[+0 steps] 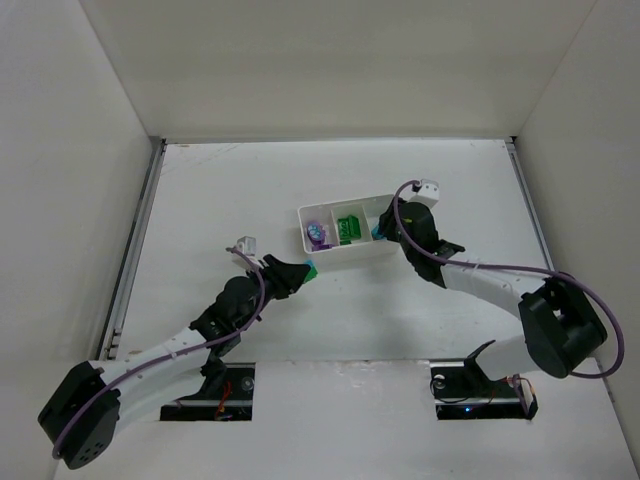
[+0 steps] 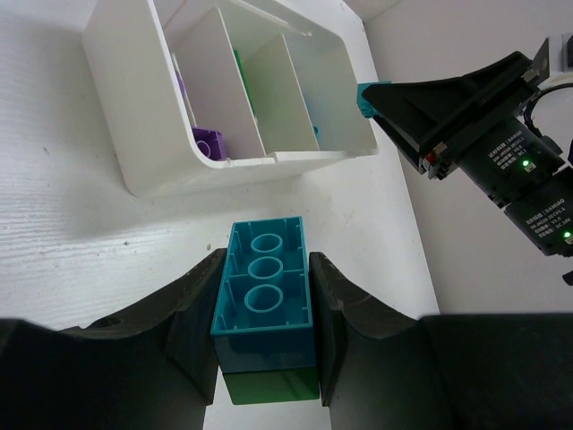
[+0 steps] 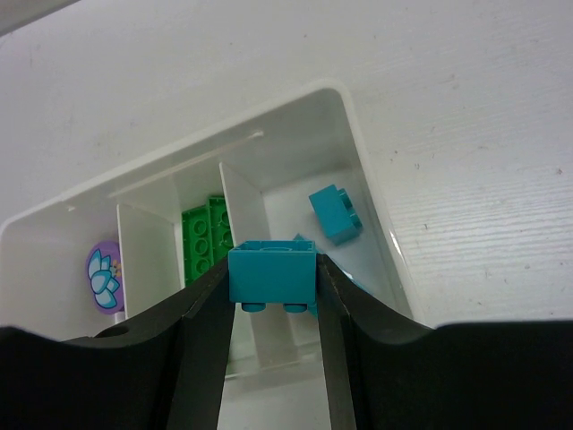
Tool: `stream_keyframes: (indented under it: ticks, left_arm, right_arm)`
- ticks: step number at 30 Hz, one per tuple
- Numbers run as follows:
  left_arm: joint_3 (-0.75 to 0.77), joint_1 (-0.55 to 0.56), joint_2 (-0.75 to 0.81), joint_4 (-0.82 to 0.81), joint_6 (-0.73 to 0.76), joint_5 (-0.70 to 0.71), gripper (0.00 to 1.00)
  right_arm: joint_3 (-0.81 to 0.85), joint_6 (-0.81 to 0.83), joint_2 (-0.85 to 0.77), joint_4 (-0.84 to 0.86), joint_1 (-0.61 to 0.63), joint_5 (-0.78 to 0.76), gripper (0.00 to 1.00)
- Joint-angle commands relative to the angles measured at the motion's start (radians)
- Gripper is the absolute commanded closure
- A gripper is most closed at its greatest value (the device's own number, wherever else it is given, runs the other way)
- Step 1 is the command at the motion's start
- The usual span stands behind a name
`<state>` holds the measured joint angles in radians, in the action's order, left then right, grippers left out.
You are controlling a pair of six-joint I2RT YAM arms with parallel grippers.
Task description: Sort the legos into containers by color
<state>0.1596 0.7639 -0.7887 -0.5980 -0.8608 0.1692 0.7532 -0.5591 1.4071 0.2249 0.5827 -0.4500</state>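
Teal-on-green stack [image 2: 266, 327] pinched in left gripper [image 2: 266, 269]; teal brick [image 3: 271, 276] in right gripper [image 3: 271, 267].
Tray [image 3: 380, 224] ahead holds sorted bricks [image 3: 204, 237]; seemingly only these remain.

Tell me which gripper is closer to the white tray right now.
Right. The right gripper hangs over the right-end compartment of the tray, gripping a small teal brick. The left gripper sits off the tray's near left corner, apart from it, gripping a long teal brick.

No text is legible; white print on the right arm's black housing [image 2: 515, 166] is too small.
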Motion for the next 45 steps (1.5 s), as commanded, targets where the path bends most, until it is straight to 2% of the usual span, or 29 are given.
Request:
stream_keyframes:
  ticks: [1,24,26,28,32,39,45]
  left_arm:
    - [0.043,-0.013,0.006,-0.031,0.016,0.003,0.77]
    - [0.077,-0.022,-0.010,-0.029,0.020,-0.016,0.77]
    - [0.086,-0.028,-0.018,-0.029,0.020,-0.025,0.77]
    - [0.098,-0.027,-0.021,-0.029,0.020,-0.028,0.77]
    - [0.115,-0.024,-0.029,-0.042,0.010,-0.028,0.77]
    - [0.107,-0.022,-0.038,-0.146,-0.026,-0.071,0.76]
    - [0.021,-0.054,0.000,-0.267,-0.099,-0.123,0.75]
  right_arm:
    - [0.037,0.021,0.006,0.065,-0.004,-0.026,0.54]
    - [0.028,0.022,0.038,0.073,-0.007,-0.013,0.51]
    - [0.021,0.018,0.024,0.073,-0.007,-0.013,0.48]
    - [0.021,0.022,-0.002,0.076,-0.004,-0.013,0.37]
    - [0.011,0.022,-0.049,0.076,0.015,0.007,0.28]
    - [-0.049,-0.025,-0.221,0.077,0.045,0.166,0.21]
    - [-0.121,-0.160,-0.310,0.138,0.091,0.459,0.22]
